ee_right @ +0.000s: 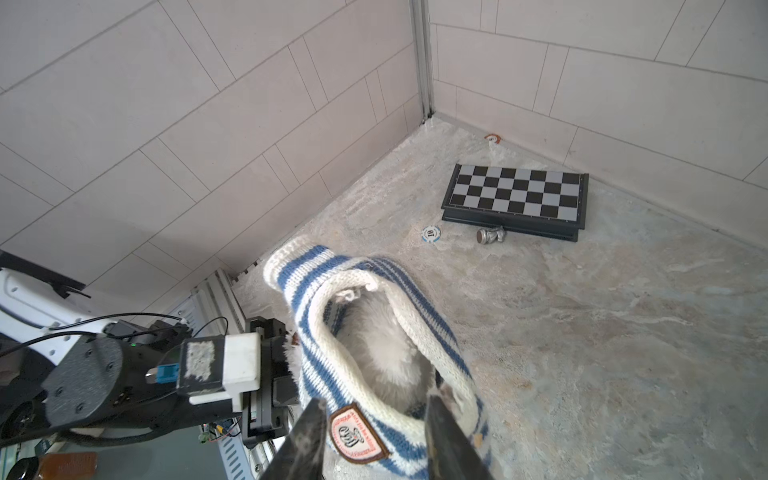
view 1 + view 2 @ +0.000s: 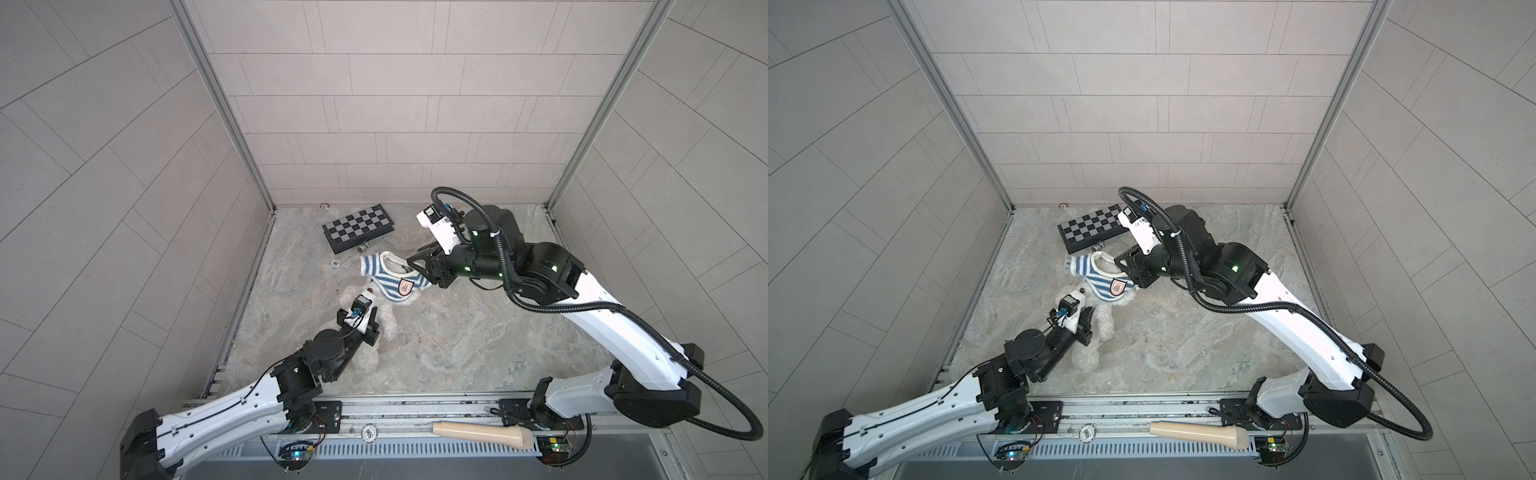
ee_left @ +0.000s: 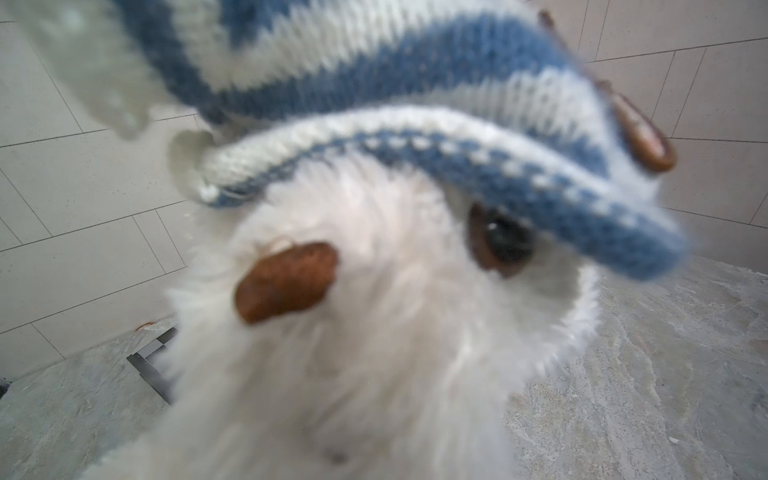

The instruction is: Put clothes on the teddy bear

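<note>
- While the left gripper (image 2: 368,309) is mostly tucked under its own wrist camera in both top views, the right wrist view shows it pushed into white fur. Its fingers look closed narrow on the teddy bear (image 2: 387,326), though the tips themselves are buried.
- Bear's lying on the marbled table (image 2: 478,332), left of centre. Its legs point toward the front rail and its head pokes into the striped shirt (image 2: 390,276).
- Left wrist view is basically all blurry bear face. You get the brown nose (image 3: 286,282), one dark eye (image 3: 505,245), and the shirt's hem lying across the brow right above that eye.
- Further back there's a blue-and-white poker chip (image 2: 336,264). Past it the chessboard (image 2: 359,226) sits near the back wall, with a silver chess piece (image 2: 363,248) on its side just beside the board's front edge.
- The shirt is draped over the top of the bear's head with its badge (image 2: 406,286) facing up. From the right wrist view you can see fur inside the opening.
- Right gripper (image 2: 415,269) is at the shirt's right end. Its fingers (image 1: 309,436) are parted a fair bit, with the badge end of the hem between them. Can't tell if they're pressing on the knit.
- Down on the front rail, a beige handle-shaped thing (image 2: 482,434) lies on its side, well apart from the rest.
</note>
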{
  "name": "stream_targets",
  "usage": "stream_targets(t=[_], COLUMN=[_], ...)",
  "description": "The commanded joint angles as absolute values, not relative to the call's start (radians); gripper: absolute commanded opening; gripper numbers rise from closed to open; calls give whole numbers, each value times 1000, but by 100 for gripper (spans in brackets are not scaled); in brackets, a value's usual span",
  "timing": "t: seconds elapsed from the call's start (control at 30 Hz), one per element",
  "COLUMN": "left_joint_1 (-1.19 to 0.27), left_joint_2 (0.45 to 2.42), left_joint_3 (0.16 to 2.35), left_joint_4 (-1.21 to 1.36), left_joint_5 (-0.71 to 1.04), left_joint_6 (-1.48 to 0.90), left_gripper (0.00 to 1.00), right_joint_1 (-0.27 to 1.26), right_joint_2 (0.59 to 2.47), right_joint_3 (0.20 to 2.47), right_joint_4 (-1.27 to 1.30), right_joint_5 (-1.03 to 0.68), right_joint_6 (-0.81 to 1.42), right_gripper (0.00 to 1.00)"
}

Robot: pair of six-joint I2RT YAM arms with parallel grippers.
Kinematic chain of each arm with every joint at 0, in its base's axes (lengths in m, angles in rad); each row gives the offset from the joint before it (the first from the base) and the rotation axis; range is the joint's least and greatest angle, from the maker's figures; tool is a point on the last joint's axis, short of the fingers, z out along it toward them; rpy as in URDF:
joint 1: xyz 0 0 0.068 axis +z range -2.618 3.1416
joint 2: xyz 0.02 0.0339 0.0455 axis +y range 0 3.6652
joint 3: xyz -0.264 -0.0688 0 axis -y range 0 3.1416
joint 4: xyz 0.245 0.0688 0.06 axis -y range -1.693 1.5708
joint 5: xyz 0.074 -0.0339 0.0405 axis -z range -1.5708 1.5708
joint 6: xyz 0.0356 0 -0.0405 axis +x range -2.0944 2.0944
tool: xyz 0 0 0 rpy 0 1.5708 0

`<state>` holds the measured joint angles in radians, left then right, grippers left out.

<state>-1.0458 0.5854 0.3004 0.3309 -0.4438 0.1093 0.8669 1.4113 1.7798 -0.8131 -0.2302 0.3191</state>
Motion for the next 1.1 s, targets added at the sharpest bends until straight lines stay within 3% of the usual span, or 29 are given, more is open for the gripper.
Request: stream_targets(t=[0.0, 0.33, 0.73, 1.07], left_joint_1=[-1048, -1048, -1048, -1048], left_joint_2=[570, 581, 591, 586], left_joint_3=[301, 306, 308, 299], left_joint_4=[363, 350, 347, 359], left_joint_5=[-418, -409, -410, -395], left_joint_6=[130, 130, 128, 150], left_gripper=[0, 0, 0, 0], right_joint_1=[855, 834, 845, 849], right_joint_2=[1483, 1583, 1596, 1640], right_joint_3=[1878, 1942, 1894, 1892], right_joint_4=[-947, -1045, -1033, -1066], right_joint_5=[-249, -308, -378, -427], right_joint_6=[292, 248, 255, 238], right_gripper=[40, 30, 29, 47])
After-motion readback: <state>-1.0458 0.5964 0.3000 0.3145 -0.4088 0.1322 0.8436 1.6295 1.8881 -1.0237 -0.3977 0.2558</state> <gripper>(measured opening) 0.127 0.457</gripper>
